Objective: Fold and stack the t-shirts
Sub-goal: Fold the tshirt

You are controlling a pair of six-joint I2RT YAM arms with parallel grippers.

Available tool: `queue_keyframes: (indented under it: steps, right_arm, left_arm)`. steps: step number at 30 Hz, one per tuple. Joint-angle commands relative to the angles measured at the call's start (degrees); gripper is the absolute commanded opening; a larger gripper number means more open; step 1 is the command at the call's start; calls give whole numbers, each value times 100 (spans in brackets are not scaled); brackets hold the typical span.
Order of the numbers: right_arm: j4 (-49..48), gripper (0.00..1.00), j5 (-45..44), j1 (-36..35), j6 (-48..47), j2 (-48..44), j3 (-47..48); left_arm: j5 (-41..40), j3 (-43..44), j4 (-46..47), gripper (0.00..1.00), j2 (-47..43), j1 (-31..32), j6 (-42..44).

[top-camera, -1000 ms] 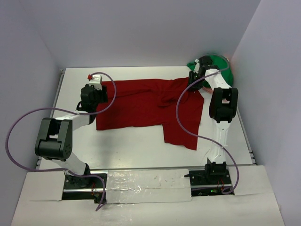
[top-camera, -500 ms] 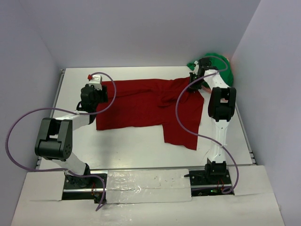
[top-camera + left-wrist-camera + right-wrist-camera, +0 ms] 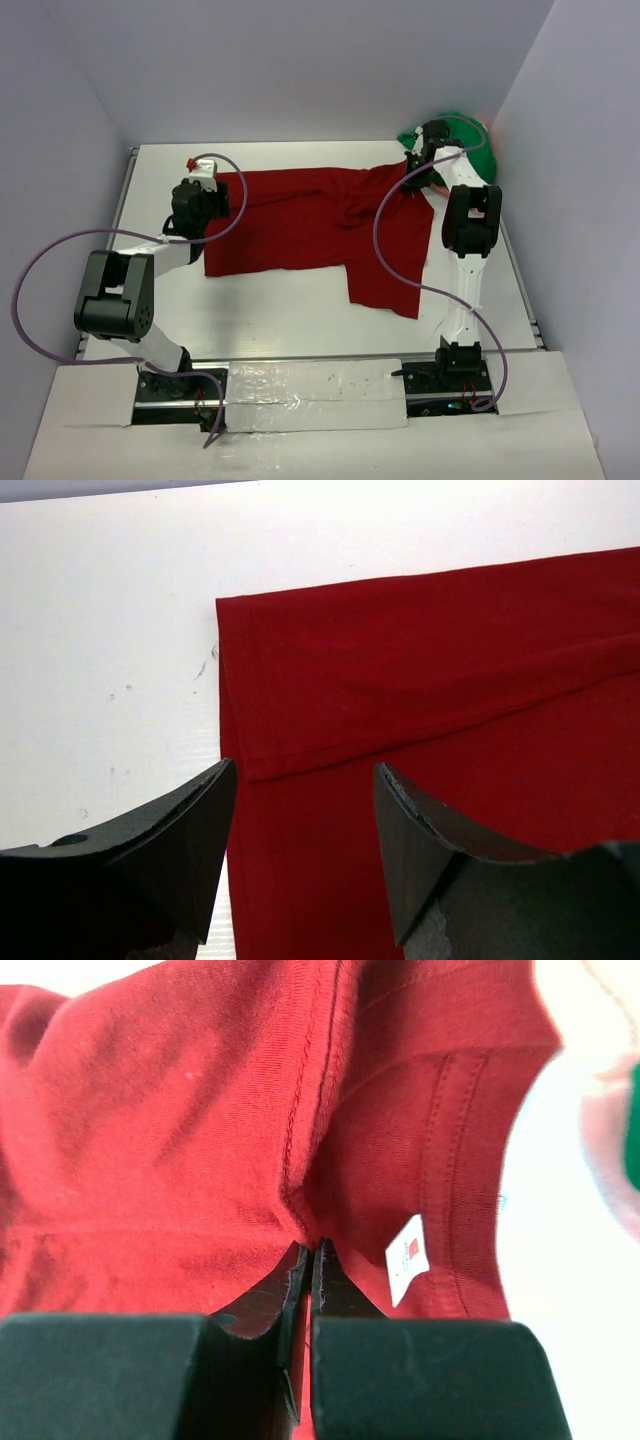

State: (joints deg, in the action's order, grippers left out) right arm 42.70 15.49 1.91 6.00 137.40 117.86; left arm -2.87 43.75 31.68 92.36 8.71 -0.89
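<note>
White table (image 3: 300, 310) inside pale walls. Spread across it, long axis left to right: dark red t-shirt (image 3: 300, 215), collar end far right. Bunched beyond that, in the far right corner: green t-shirt (image 3: 472, 152). Right gripper (image 3: 309, 1250) pinched tight on red cloth just beside the neck label (image 3: 408, 1258). Left gripper (image 3: 302, 770) wide apart, empty, over the shirt's left edge, nearer that end.

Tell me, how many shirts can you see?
2 for sure: the dark red shirt spread across the table's middle, the green shirt bunched at the far right corner. Pink cloth beside it may be another.
</note>
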Motion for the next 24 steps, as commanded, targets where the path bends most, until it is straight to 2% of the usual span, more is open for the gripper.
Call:
queue_keyframes:
  steps: [1, 18, 24]
  right_arm:
    - [-174, 0, -326, 64, -81, -161, 438]
    - [-279, 0, -1056, 81, -134, 5, 1318]
    - [-552, 0, -854, 20, -64, 163, 1432]
  left_arm:
    - [50, 161, -4, 66, -42, 43, 27]
    - [24, 196, -48, 66, -16, 96, 27]
    - [41, 178, -48, 65, -25, 113, 27]
